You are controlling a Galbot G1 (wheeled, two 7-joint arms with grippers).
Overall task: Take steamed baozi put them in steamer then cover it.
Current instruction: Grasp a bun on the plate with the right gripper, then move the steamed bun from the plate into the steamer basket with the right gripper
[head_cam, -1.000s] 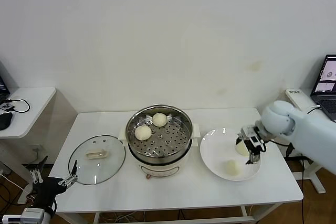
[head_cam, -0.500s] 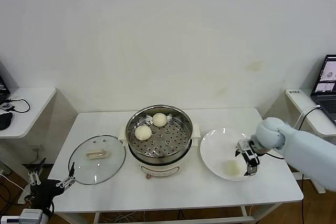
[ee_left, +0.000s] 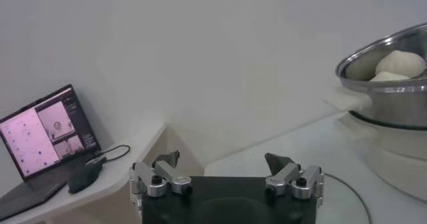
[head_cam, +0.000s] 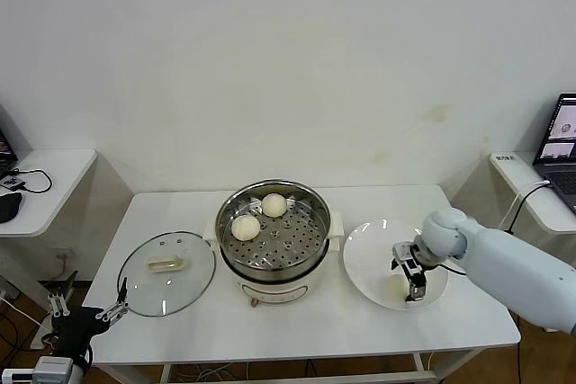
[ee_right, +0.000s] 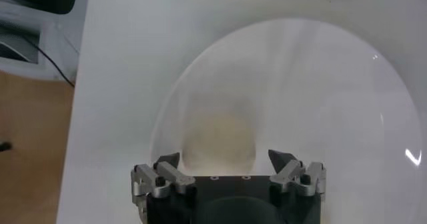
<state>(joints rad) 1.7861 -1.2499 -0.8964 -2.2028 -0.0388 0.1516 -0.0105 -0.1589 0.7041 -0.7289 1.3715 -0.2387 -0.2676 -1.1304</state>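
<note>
The steamer (head_cam: 270, 245) stands mid-table with two steamed baozi (head_cam: 245, 227) (head_cam: 274, 205) on its perforated tray. It also shows in the left wrist view (ee_left: 393, 85). One more baozi (head_cam: 394, 288) lies on the white plate (head_cam: 369, 254). It shows in the right wrist view (ee_right: 219, 139). My right gripper (head_cam: 410, 276) (ee_right: 223, 157) hangs open just over this baozi, a jaw on either side. I see no fourth baozi. The cover (head_cam: 166, 272) lies flat on the table left of the steamer. My left gripper (head_cam: 87, 314) (ee_left: 222, 159) is open and empty, raised beside the table's left front corner.
A side table (head_cam: 45, 177) with cables stands at the far left. A laptop (ee_left: 43, 135) and a dark mouse (ee_left: 83, 175) lie on it. Another laptop (head_cam: 562, 155) is at the far right. The table's front edge (head_cam: 306, 348) is close below the plate.
My right gripper has moved down over the front baozi. The bun seen by the gripper earlier no longer shows. The left arm barely moved.
</note>
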